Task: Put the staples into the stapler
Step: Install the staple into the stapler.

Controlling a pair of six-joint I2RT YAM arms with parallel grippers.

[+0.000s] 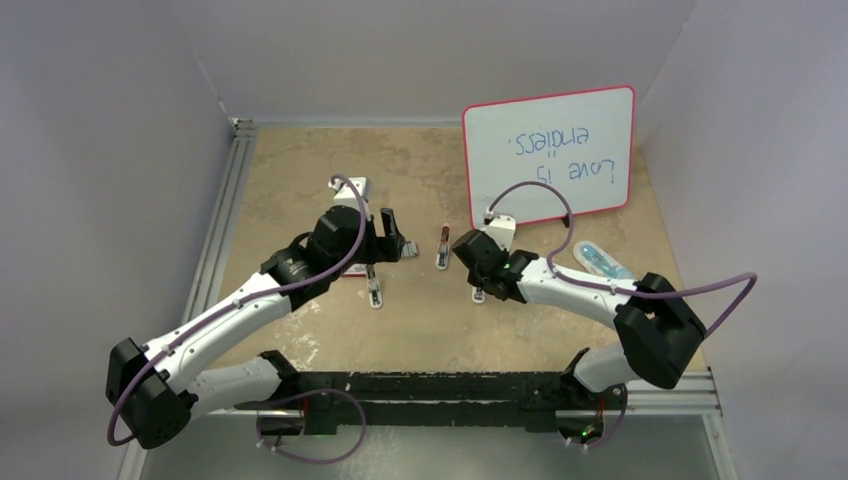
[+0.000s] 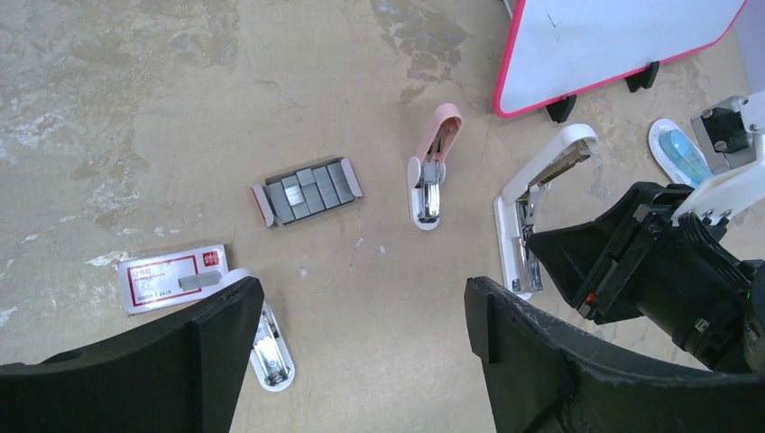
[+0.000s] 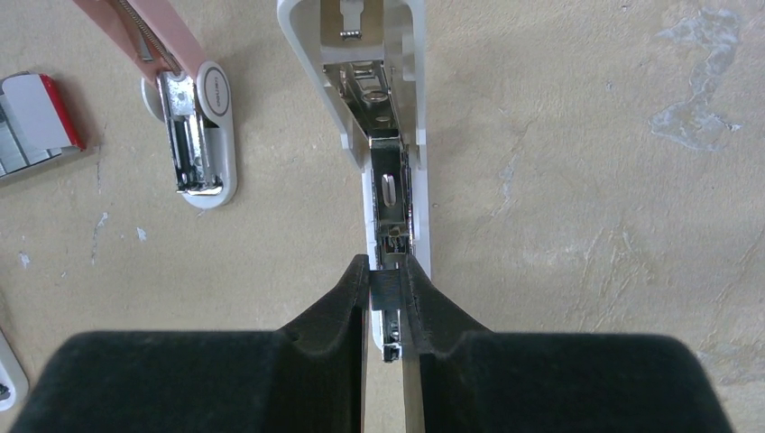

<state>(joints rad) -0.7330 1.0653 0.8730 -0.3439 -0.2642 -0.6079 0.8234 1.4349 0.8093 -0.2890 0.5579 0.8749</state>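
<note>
My right gripper (image 3: 386,272) is shut on a short grey strip of staples (image 3: 386,290). It holds the strip right over the metal channel of the open white stapler (image 3: 395,171), whose lid is swung back; whether strip and channel touch I cannot tell. From above, this gripper (image 1: 479,280) hides most of that stapler. More staples lie in the small grey tray (image 2: 307,191), with the red-and-white box sleeve (image 2: 162,281) to its left. My left gripper (image 2: 361,298) hangs open above bare table, with nothing between its fingers, and faces the white stapler (image 2: 519,234).
A pink mini stapler (image 2: 431,176) lies open between the tray and the white stapler. A second white stapler (image 2: 271,356) lies under my left finger. A pink-framed whiteboard (image 1: 550,150) stands at the back right, with a blue-and-white item (image 1: 603,262) near it.
</note>
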